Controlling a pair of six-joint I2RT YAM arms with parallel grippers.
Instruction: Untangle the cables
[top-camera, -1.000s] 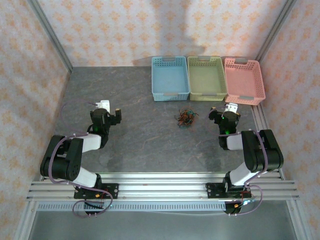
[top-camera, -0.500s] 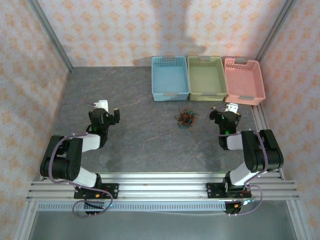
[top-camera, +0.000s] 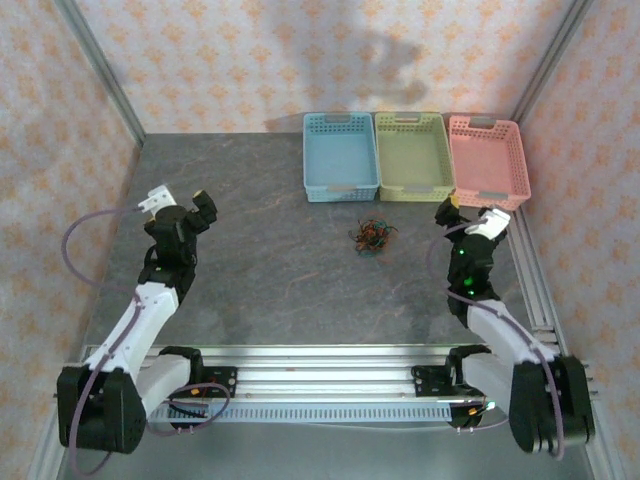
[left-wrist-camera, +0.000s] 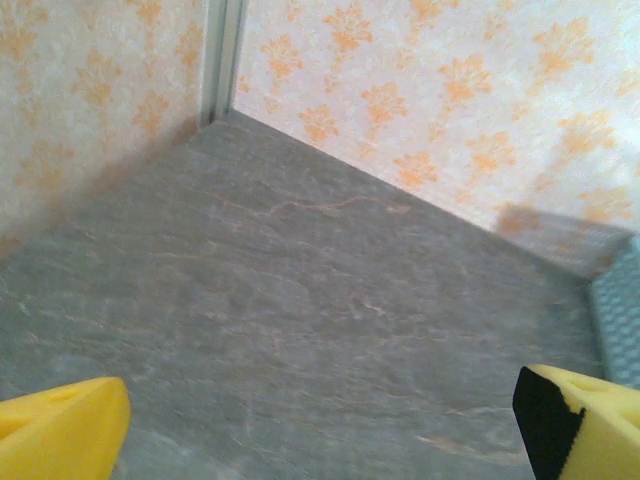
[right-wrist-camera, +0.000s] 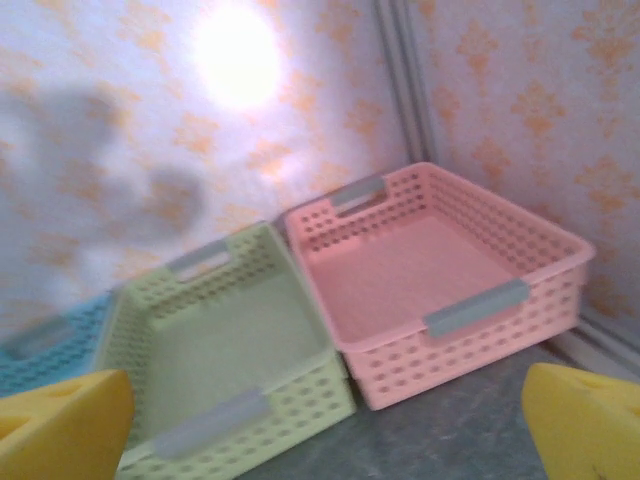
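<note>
Top view, largest first: grey stone-pattern tabletop (top-camera: 280, 290), boxed in by orange-patterned walls (top-camera: 230, 60). Three perforated baskets sit in a row at the 12 to 1 o'clock edge, sides touching: blue basket (top-camera: 309, 160), green basket (top-camera: 412, 191), pink basket (top-camera: 519, 160). Nothing to see inside any of them. My left arm (top-camera: 140, 310) reaches up the 9 o'clock side and my right arm (top-camera: 495, 325) up the 3 o'clock side. My left fingers (top-camera: 203, 207) are spread wide with nothing between them. From the left wrist, the two yellow tips sit at the bottom corners with bare tabletop between them and the wall corner at 11 o'clock. My right fingers (top-camera: 446, 212) are likewise spread wide and hold nothing. They hover just at 6 o'clock of the pink basket's near rim, and from the right wrist the pink and green baskets lie straight ahead. The cables (top-camera: 372, 236) lie as one small knotted clump of black, orange-red and green strands on the tabletop. The clump is near the baskets, at 6 o'clock of the seam between blue and green. It is at 3 o'clock of my left fingers, well apart, and at 9 o'clock of my right fingers, closer but not touching.
</note>
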